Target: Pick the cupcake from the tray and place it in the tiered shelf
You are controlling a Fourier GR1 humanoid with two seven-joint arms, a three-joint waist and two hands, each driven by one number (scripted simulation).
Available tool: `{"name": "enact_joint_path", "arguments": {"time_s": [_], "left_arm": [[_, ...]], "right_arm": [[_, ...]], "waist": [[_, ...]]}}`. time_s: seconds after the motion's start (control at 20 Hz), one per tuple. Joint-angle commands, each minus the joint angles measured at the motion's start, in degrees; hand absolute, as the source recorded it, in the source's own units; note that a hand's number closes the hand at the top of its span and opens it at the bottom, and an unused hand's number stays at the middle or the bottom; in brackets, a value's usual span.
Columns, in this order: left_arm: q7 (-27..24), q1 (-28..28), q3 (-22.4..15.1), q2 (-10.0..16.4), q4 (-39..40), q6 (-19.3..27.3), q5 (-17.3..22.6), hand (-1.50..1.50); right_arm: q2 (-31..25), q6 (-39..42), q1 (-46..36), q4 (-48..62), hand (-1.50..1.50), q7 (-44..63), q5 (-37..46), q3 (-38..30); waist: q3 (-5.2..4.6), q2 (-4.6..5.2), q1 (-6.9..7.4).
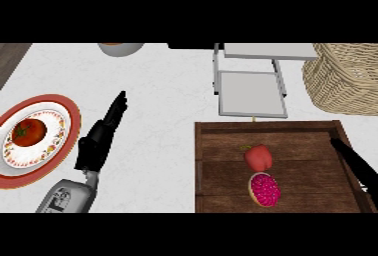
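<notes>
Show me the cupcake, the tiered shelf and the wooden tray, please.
cupcake (265,189): head view, on its pink top.
tiered shelf (251,95): head view, on its nearer grey level.
wooden tray (221,167): head view, on a bare plank at its left.

One view only: head camera, high over the counter, facing steeply down, close in. Tray fills lower right, cut by the lower edge.

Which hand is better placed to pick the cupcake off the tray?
The right. The right hand is over the tray's right side, close to the cupcake. The left hand lies outside the tray, fingers straight, nearer the plate.
</notes>
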Motion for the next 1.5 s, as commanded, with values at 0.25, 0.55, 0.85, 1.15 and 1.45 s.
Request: {"name": "enact_joint_path", "arguments": {"time_s": [0.25, 0.55, 0.85, 1.15, 1.45], "left_arm": [[0.4, -0.1, 0.2, -2.9, 0.9, 1.0, -1.8, 0.0], [1.0, -1.9, 1.9, -2.3, 0.7, -0.4, -1.6, 0.0], [0.2, -1.8, 5.5, 1.2, 1.2, -4.9, 0.5, 0.0], [5.2, -3.1, 3.2, -1.6, -1.3, -1.8, -2.5, 0.0], [0.3, -1.5, 4.8, -1.8, 1.9, -3.0, -2.6, 0.0]], "right_arm": [[4.7, 1.1, -12.8, -5.6, -1.5, 20.3, 8.3, 9.6], [6.7, 1.7, -12.7, -1.5, -1.5, 19.8, 12.6, 11.8], [12.4, 1.2, -14.2, 5.6, -1.5, 17.0, 17.9, 15.5], [17.3, 3.0, -14.7, 4.5, -1.5, 21.4, 23.2, 19.5], [20.0, 4.8, -11.4, 7.6, -1.5, 18.0, 26.2, 19.3]], "waist": [[0.0, -0.22, -0.6], [0.05, -0.26, -1.1], [0.08, -0.15, -0.82], [0.06, -0.34, -1.0], [0.08, -0.16, -1.05]]}}
